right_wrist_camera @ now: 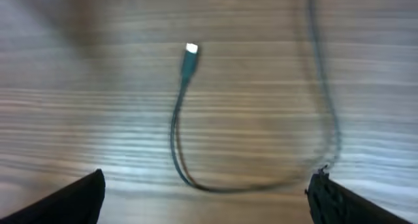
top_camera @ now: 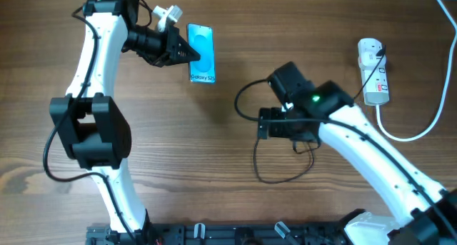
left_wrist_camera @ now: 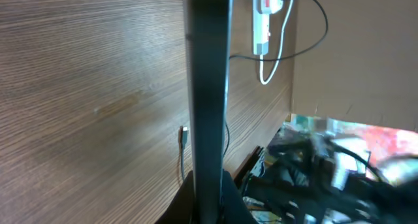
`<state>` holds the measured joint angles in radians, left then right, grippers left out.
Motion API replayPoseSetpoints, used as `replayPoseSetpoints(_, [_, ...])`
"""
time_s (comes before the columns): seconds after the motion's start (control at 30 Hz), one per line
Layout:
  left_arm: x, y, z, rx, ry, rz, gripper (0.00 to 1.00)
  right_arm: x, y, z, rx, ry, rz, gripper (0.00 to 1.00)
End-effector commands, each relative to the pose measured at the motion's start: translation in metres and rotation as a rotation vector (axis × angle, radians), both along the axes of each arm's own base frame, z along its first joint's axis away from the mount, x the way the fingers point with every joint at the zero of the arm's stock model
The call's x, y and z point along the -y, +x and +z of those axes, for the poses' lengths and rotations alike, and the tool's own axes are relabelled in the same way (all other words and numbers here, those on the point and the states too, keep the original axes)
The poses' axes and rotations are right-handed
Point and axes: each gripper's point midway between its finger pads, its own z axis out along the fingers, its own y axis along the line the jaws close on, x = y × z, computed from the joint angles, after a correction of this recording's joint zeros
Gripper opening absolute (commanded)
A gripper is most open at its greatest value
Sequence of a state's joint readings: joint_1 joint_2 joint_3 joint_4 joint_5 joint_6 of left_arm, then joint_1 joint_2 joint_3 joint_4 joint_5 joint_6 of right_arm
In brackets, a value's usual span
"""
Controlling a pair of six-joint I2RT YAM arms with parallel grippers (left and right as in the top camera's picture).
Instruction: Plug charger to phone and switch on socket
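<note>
From the overhead view, the phone [top_camera: 201, 53] was seen toward 11 o'clock on the wooden table [top_camera: 178, 145], and its blue-green screen could be seen from above. Its long side at 9 o'clock was pinched by the left gripper [top_camera: 184, 52], which was clamped tight on it. The socket [top_camera: 374, 77] was seen toward 2 o'clock, with a thick white cord [top_camera: 421, 127] curling away from it. The right gripper [top_camera: 275, 125] was found near the middle, with its fingers spread wide and nothing held. The charger [top_camera: 256, 163] was looped loosely around it.

From the left wrist view, the phone [left_wrist_camera: 209, 106] was seen from its thin side, as a dark bar going up toward 12 o'clock out of the left gripper [left_wrist_camera: 208, 191]. The charger's plug tip [left_wrist_camera: 184, 136] was seen just beside the bar at 9 o'clock. The socket [left_wrist_camera: 263, 21] was seen far off at 1 o'clock.

From the right wrist view, which was blurred, the charger [right_wrist_camera: 179, 119] was laid on the table with its bright tip toward 12 o'clock. The two fingers [right_wrist_camera: 78, 198] were seen at 7 and 5 o'clock, well apart.
</note>
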<state>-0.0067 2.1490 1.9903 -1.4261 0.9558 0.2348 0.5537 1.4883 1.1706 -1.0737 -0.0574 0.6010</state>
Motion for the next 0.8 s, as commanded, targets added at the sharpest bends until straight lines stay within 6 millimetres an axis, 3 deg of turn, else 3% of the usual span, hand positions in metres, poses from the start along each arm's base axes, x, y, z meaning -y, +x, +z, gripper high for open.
replayPoseSetpoints(0.0, [0.003,-0.011,0.055,0.178,-0.016,-0.031,0.04,-0.012,-0.010,-0.021,-0.052,0.084,-0.062,1.00])
replayPoseSetpoints(0.1, [-0.017,-0.007,0.025,0.091,0.190,0.041,0.04,-0.014,-0.004,-0.037,-0.023,0.100,-0.083,0.99])
replayPoseSetpoints(0.17, [-0.010,-0.009,0.017,0.092,0.223,0.017,0.04,-0.014,-0.002,-0.049,-0.034,0.091,-0.115,0.85])
replayPoseSetpoints(0.27, [0.009,-0.014,0.009,0.091,0.246,-0.018,0.04,-0.013,-0.004,-0.072,-0.093,0.049,-0.119,0.81])
replayPoseSetpoints(0.37, [0.001,0.000,-0.012,0.055,0.450,0.108,0.04,-0.014,-0.008,-0.089,-0.147,0.033,-0.120,0.73])
replayPoseSetpoints(0.47, [0.003,0.002,-0.012,0.069,0.458,0.106,0.04,-0.017,-0.011,-0.100,-0.180,0.029,-0.123,0.63])
replayPoseSetpoints(0.6, [-0.023,0.009,-0.024,0.034,0.609,0.216,0.04,-0.019,-0.009,-0.110,-0.194,0.021,-0.169,0.50])
replayPoseSetpoints(0.77, [-0.031,0.011,-0.028,0.010,0.653,0.271,0.04,-0.025,0.008,-0.110,-0.098,0.010,-0.204,0.46])
